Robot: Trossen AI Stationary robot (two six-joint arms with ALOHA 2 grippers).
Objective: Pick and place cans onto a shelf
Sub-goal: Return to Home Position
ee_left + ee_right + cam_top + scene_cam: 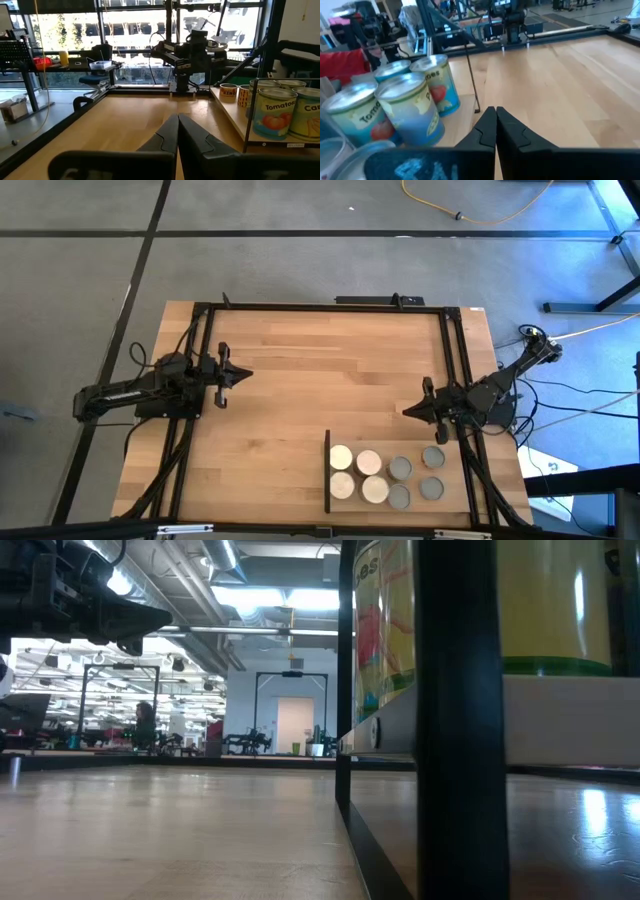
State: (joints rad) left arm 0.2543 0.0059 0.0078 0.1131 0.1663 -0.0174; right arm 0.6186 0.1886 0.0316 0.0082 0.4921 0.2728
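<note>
Several cans stand upright on the shelf [352,506], a light-wood panel near the table's front edge with a thin black upright edge [327,470] on its left side. Some cans have cream tops [342,484], others grey tops [431,487]; the right wrist view shows their tomato labels [410,107]. My left gripper [245,373] hovers shut at the table's left side, far from the cans; its fingers meet in the left wrist view [177,120]. My right gripper [407,411] hovers shut just beyond the shelf's far right corner, with nothing between its fingers [495,111].
A black frame [320,306] runs along the table's far and side edges. Bare wooden tabletop [330,370] stretches between the two arms. In the low view the shelf's black upright [450,720] and the cans [385,630] fill the right half.
</note>
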